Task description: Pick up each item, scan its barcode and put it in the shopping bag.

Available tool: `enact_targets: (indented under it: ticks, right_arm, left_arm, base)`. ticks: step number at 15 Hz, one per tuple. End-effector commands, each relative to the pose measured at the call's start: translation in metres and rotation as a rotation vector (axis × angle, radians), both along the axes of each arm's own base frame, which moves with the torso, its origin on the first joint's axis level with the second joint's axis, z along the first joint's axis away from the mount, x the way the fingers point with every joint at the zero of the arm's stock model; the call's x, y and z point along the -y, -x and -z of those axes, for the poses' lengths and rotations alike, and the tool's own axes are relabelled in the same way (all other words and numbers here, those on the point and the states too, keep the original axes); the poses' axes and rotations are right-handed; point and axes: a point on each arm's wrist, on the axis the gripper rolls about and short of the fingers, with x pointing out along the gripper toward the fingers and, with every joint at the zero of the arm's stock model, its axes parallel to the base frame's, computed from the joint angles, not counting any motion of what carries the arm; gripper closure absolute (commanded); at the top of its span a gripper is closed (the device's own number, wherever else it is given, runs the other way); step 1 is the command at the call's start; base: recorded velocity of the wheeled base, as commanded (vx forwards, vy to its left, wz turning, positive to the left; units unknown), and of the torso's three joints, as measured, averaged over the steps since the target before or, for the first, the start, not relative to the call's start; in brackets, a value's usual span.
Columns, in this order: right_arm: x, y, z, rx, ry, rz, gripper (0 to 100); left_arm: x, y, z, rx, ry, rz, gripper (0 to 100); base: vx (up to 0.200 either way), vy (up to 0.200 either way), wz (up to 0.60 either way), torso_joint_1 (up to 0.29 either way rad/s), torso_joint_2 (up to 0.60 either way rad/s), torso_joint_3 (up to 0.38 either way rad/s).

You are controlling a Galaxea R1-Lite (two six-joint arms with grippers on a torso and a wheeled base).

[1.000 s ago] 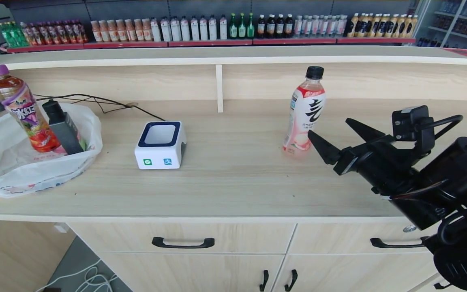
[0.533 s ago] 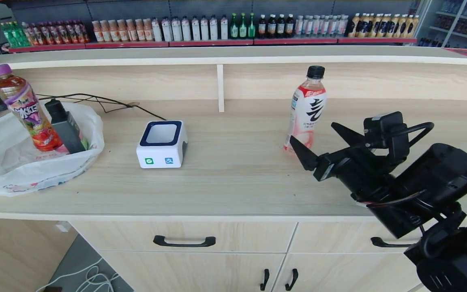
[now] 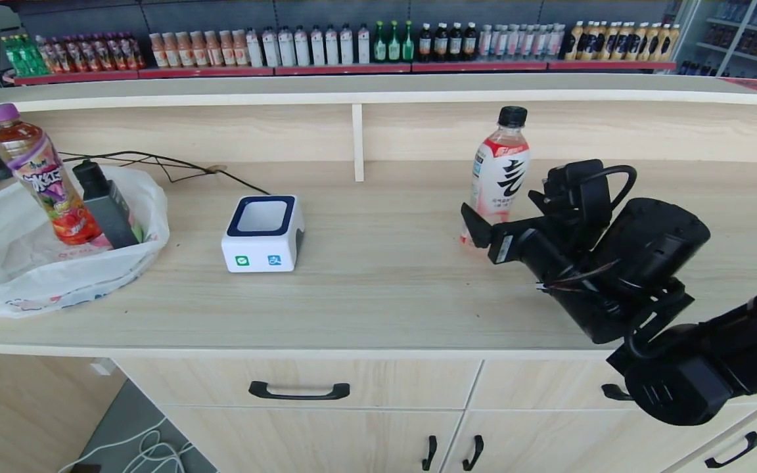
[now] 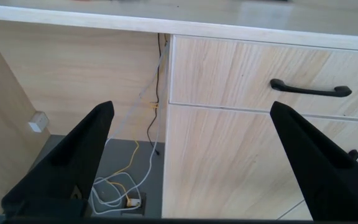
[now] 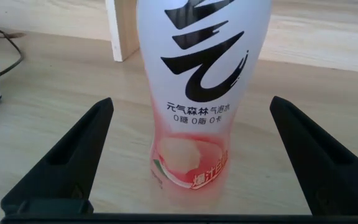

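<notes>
A pink-and-white drink bottle (image 3: pixel 500 177) with a black cap stands upright on the wooden counter (image 3: pixel 378 289), right of centre. My right gripper (image 3: pixel 498 203) is open at the bottle's lower half. In the right wrist view the bottle (image 5: pixel 194 124) stands between the gripper's (image 5: pixel 191 102) two black fingers, apart from both. The white scanner (image 3: pixel 262 233) with a dark blue rim sits left of centre. The white shopping bag (image 3: pixel 56 276) lies at the far left, holding a tea bottle (image 3: pixel 40 177) and a dark bottle (image 3: pixel 106 207). My left gripper (image 4: pixel 191 106) hangs open below the counter, facing the drawers.
A black cable (image 3: pixel 155 161) runs behind the scanner toward the bag. A raised back ledge (image 3: pixel 378 98) with a thin upright divider (image 3: pixel 355 144) borders the counter. Drawer handles (image 3: pixel 298 392) sit under the front edge. Bare counter lies between scanner and bottle.
My right gripper has moved left and forward from beside the pink bottle until its open fingers flank the bottle's lower half. The bottle, scanner and bag have stayed put.
</notes>
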Motion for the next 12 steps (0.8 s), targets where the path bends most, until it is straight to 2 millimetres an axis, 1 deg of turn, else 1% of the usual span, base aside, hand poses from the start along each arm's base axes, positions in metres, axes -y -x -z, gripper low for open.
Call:
enact_targets:
  ticks: [1,6,7,9,12]
  right_arm:
    - [0.006,-0.008,-0.002,-0.007,-0.016,0.038,0]
    - [0.005,-0.010,-0.003,-0.022,-0.020,0.038,0]
    - [0.002,-0.013,-0.008,-0.021,-0.019,0.036,0]
    - [-0.002,-0.020,-0.010,-0.025,-0.019,0.037,0]
    - [0.000,-0.031,-0.005,-0.029,-0.017,0.055,0]
  left_arm:
    - [0.000,0.000,0.000,0.000,0.001,0.000,0]
    - [0.000,0.000,0.000,0.000,0.001,0.000,0]
    - [0.000,0.000,0.000,0.000,0.001,0.000,0]
    - [0.000,0.000,0.000,0.000,0.001,0.000,0]
    - [0.000,0.000,0.000,0.000,0.001,0.000,0]
  base:
    - [0.000,0.000,0.00,0.000,0.00,0.000]
    - [0.000,0.000,0.00,0.000,0.00,0.000]
    - [0.000,0.000,0.00,0.000,0.00,0.000]
    - [0.000,0.000,0.00,0.000,0.00,0.000]
    - [0.000,0.000,0.00,0.000,0.00,0.000]
